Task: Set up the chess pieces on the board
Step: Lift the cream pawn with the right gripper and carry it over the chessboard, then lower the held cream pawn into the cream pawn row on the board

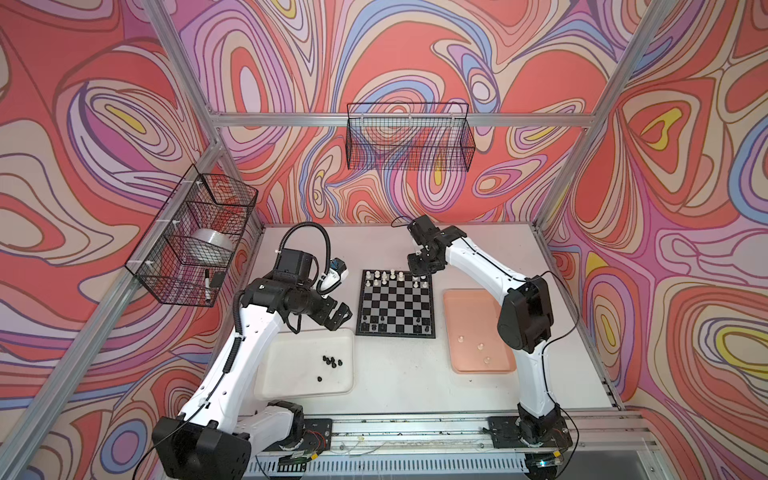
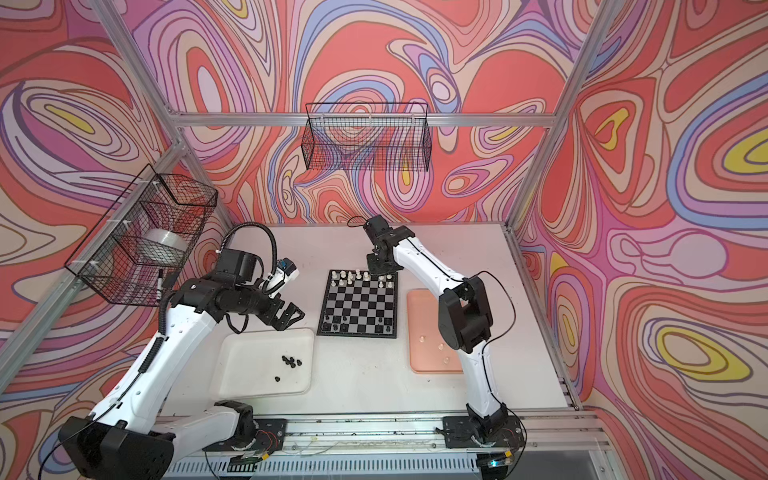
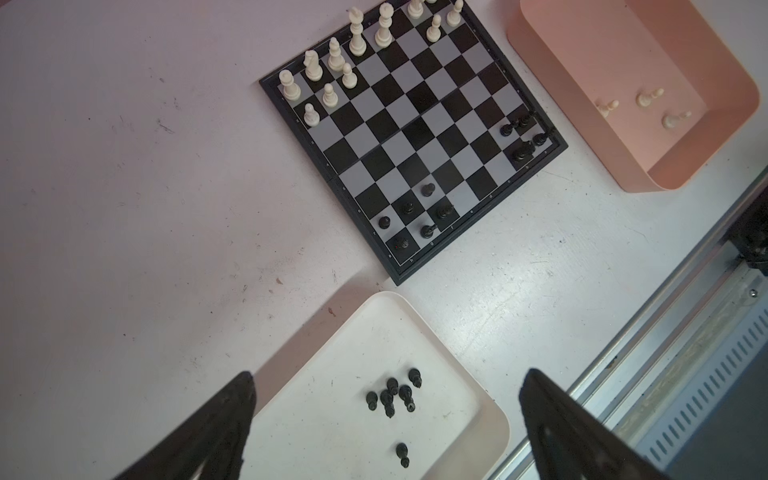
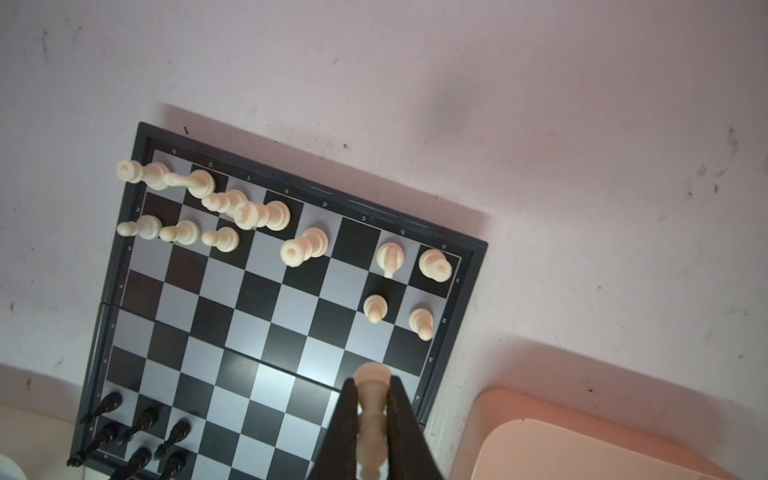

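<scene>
Near-left of board [image 1: 395, 303]: white tray [image 1: 291, 374], loose black pieces [image 1: 331, 361] inside. Your left gripper [image 1: 340, 318] hovers left of board, jaws wide, empty. Over board's far-right corner: your right gripper [image 4: 372, 380] pinching cream piece [image 4: 371, 428].

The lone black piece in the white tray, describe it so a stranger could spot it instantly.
Find the white tray beside the chessboard's near left corner in both top views. Inside, most black pieces huddle in a cluster; the lone piece sits apart, nearer the tray's front rim, touching none.
</scene>
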### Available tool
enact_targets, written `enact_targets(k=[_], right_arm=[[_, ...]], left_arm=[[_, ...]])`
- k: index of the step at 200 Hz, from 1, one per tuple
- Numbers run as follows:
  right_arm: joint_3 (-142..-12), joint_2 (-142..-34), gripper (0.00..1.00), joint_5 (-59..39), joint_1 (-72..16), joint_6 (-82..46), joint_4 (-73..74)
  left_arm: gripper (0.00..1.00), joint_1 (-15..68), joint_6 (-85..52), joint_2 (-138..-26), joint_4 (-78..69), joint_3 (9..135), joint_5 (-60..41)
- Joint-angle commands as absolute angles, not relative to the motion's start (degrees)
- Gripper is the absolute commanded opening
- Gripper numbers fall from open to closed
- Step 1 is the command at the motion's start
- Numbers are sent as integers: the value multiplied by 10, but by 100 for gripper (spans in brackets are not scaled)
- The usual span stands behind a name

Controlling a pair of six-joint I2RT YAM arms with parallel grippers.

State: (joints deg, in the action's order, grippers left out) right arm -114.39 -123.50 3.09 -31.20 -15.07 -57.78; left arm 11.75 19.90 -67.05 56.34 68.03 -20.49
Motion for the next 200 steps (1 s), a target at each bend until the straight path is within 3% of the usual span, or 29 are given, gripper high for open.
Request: enact_targets(k=[1, 200], right_arm=[[-1176, -1260, 9, 47, -319, -140, -571], [-1232, -1353, 10, 64, -324, -122, -549]], left_arm=[[100, 121, 206, -661, 568, 677, -202], [100, 121, 205, -656, 574, 675, -198]])
